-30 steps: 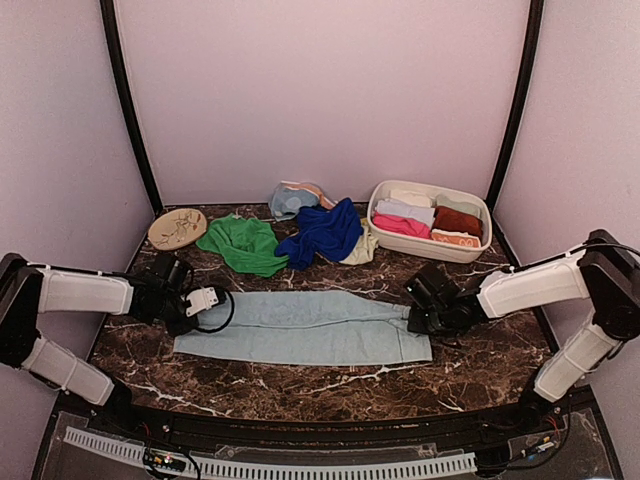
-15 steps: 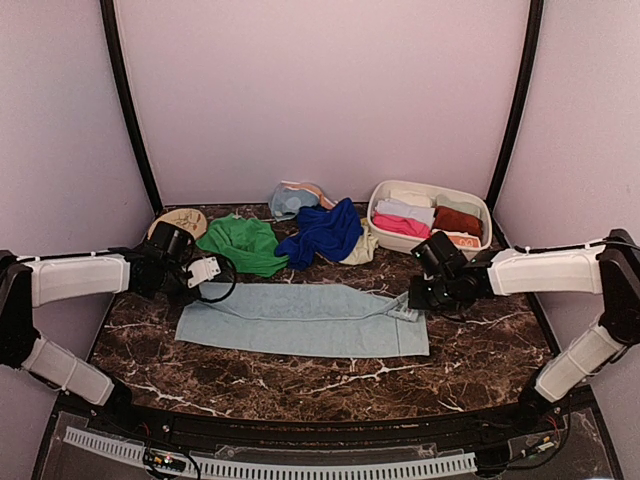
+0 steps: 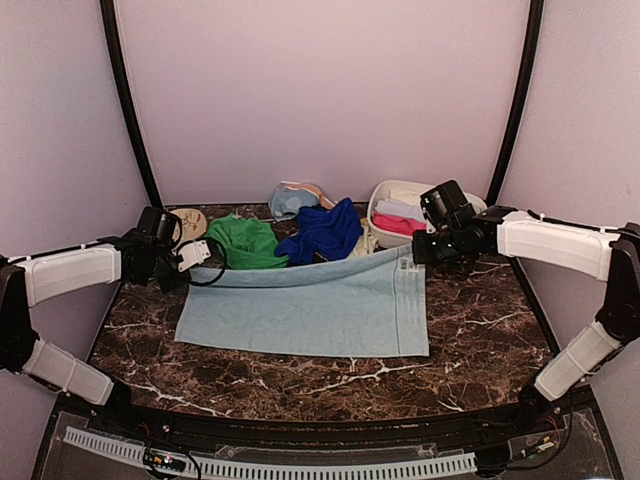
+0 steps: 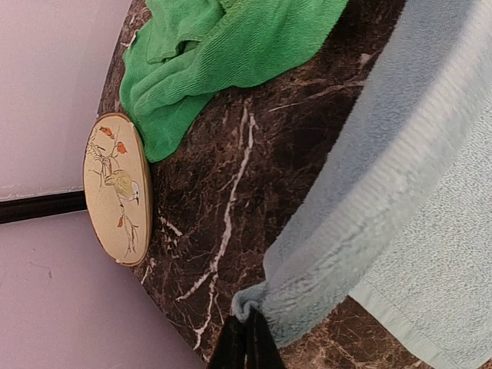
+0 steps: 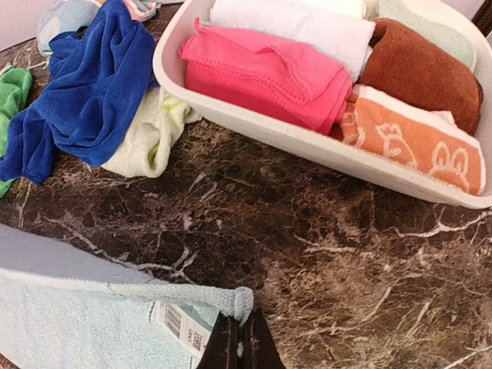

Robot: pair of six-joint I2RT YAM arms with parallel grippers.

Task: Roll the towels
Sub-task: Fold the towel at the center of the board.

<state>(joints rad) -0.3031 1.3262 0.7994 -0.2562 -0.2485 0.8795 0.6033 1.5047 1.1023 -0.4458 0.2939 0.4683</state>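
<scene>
A light blue towel (image 3: 305, 315) lies spread across the marble table, its far edge lifted and stretched between both grippers. My left gripper (image 3: 196, 254) is shut on the towel's far left corner (image 4: 250, 301). My right gripper (image 3: 418, 250) is shut on the far right corner (image 5: 242, 300), where a white label shows. Behind the towel lie a green towel (image 3: 240, 243), a royal blue towel (image 3: 322, 232), a pale yellow-green one (image 5: 150, 134) and a greyish-blue one (image 3: 290, 200). Rolled pink (image 5: 265, 73), white (image 5: 288, 23) and rust (image 5: 419, 69) towels sit in the basin.
The white oval basin (image 3: 445, 248) stands at the back right, just behind my right gripper. A tan round disc with a bird pattern (image 4: 115, 188) lies at the back left, partly hidden by my left arm in the top view. Pale walls close in the table.
Both grippers have carried the towel's far edge away from the near side, towards the back, unfolding the light blue towel from a narrow strip into a wider sheet.
</scene>
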